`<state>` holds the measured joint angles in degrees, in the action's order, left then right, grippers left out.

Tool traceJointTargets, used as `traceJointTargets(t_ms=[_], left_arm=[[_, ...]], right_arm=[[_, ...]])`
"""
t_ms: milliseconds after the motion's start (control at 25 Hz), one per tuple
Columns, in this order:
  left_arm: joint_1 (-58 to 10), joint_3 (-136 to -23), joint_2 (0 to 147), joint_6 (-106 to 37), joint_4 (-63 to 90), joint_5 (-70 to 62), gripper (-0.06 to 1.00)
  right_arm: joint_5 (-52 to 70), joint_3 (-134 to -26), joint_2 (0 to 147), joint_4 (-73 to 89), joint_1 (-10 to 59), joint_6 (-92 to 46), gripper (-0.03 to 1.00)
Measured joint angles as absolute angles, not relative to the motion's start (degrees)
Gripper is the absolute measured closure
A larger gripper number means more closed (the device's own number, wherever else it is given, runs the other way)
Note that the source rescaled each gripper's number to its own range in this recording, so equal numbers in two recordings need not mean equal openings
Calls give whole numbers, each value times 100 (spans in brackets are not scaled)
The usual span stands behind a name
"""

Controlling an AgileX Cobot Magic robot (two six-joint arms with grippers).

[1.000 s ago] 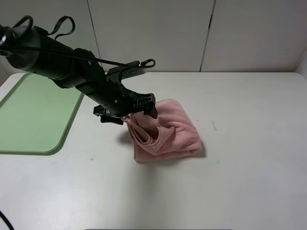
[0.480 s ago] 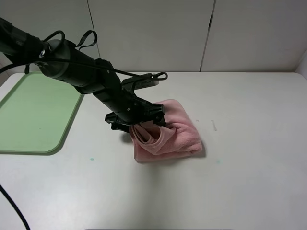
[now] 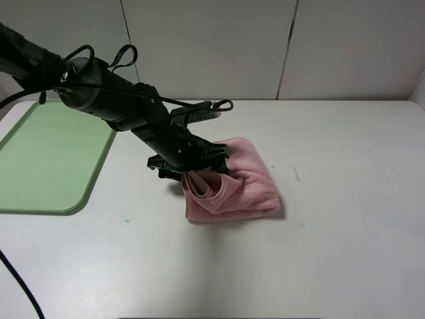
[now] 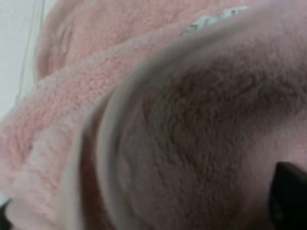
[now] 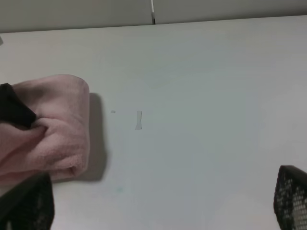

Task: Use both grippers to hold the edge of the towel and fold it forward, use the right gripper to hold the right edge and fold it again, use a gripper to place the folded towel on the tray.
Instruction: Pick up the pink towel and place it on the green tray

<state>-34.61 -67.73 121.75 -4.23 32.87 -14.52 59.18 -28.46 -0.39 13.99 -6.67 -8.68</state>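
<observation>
Left tool now lower into towel, grip unclear, pink filling its wrist view; right tool open.

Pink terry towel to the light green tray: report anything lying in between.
Nothing visible lies between them. Only bare white tabletop separates the pink terry towel from the light green plastic tray.

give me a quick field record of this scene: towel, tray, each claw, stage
towel: pink, folded into a bundle, lying on the white table
tray: green, bare, at the table's left edge, apart from the towel
left claw: at the towel's left end, cloth filling its wrist view; grip unclear
right claw: open, off the towel
stage: folds done, towel not yet on tray
</observation>
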Motion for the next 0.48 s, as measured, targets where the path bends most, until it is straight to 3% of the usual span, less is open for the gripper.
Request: traceJointTargets(t_ms=[320, 480], left_arm=[[-3461, -6773, 12273, -415, 3370, -1423, 68], [-3476, -6773, 12285, -410, 3399, -1423, 74]], right_arm=[[5918, -2846, -39, 1399, -667, -868, -3], [5918, -2846, -39, 1403, -667, -868, -3]])
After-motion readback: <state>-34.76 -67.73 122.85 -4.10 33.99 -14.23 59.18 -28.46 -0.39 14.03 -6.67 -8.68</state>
